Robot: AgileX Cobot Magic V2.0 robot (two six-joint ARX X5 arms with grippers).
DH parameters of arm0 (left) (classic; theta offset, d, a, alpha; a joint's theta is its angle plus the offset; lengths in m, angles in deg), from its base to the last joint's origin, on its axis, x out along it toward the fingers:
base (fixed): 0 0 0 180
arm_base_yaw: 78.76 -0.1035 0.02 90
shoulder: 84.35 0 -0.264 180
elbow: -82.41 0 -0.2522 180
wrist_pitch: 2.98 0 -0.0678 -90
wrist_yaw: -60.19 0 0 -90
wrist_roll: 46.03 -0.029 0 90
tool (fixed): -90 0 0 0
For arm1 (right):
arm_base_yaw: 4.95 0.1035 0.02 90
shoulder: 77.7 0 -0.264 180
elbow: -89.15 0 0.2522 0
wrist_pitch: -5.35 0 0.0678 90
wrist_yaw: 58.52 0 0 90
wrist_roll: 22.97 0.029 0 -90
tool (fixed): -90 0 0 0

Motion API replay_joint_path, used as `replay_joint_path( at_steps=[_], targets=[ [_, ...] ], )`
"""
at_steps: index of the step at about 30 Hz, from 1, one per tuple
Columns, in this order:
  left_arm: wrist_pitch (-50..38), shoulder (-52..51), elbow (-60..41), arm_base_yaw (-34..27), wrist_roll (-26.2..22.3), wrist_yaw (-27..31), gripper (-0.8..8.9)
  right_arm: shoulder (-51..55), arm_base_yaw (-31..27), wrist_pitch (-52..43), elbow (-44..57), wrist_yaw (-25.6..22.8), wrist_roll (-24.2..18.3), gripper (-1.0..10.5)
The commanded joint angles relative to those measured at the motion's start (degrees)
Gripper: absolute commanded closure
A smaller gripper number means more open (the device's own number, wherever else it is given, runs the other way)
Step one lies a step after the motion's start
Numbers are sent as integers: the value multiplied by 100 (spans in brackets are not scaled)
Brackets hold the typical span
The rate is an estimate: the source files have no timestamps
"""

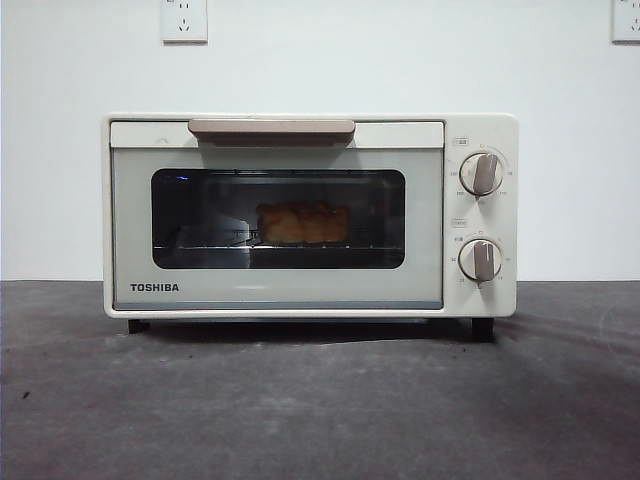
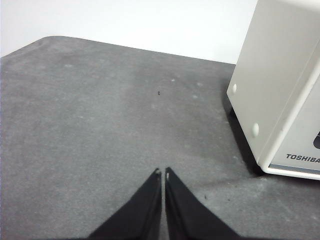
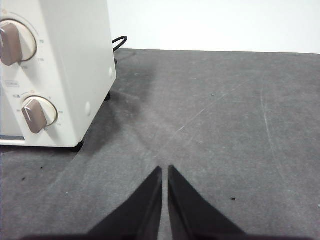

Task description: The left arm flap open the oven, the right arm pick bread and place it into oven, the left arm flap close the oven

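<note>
The left gripper (image 2: pixel 161 172) hovers with its jaws pressed together and empty, over the dark table (image 2: pixel 100 125) off the oven's (image 2: pixel 280 85) plain side. The right gripper (image 3: pixel 165 169), likewise closed on nothing, hangs off the oven's knob (image 3: pixel 34 114) side. The oven's door is closed, and the bread (image 1: pixel 302 223) sits on the wire rack (image 1: pixel 200 245) behind its glass window.

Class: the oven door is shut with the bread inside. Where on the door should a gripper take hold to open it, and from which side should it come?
Probably the beige bar handle along the top edge of the oven door. It juts forward across the door's middle, so coming from the front and above, hooking over it and pulling outward and down looks best. The bread sits on the rack behind the glass.
</note>
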Motion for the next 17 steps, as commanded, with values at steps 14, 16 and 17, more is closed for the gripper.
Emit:
replay_joint_path(
  at_steps=[14,16,17],
  targets=[
    [26,-9,-118,173,-9,9,794,4,-4,-59,37,-4,-42,930],
    [26,-9,-118,195,-9,9,794,4,-4,-59,37,-4,-44,930],
    [26,-9,-118,201,-9,9,794,4,-4,-59,37,-4,-44,930]
  ],
)
